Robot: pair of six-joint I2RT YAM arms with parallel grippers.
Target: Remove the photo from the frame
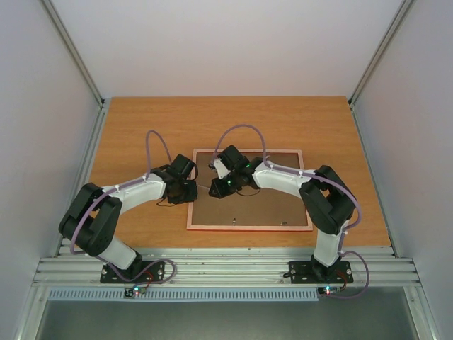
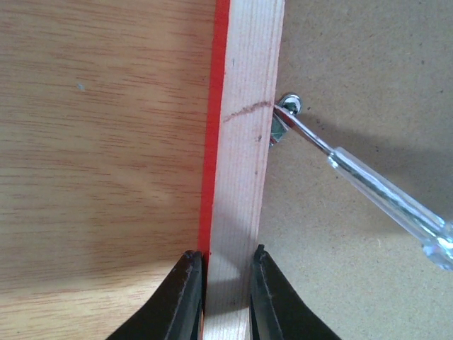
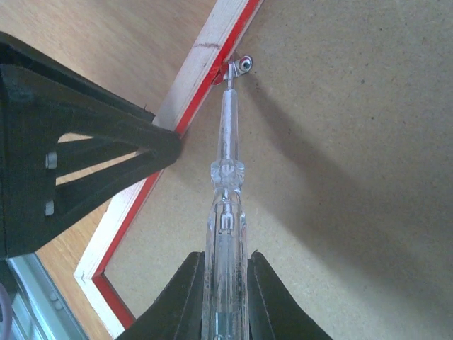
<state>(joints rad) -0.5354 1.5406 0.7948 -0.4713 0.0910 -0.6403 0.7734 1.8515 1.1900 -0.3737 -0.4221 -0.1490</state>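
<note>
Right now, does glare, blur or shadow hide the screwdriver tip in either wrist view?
Left wrist: no; screwdriver tip sharp at the metal tab, clear handle glares. Right wrist: no; shadow falls rightward on the backing board, off the tip.

**Frame lying back-up in the middle of the worktop**

The frame (image 1: 248,227) lies face down on the worktop (image 1: 141,120). The left gripper (image 2: 226,265) straddles its left rail. The right gripper (image 3: 225,273), over the backing board (image 1: 272,205), holds a screwdriver (image 3: 226,177) whose tip meets a clip (image 2: 289,106) just inside that rail.

Left end effector (image 2: 226,261) and right end effector (image 3: 225,259) clamped.
</note>
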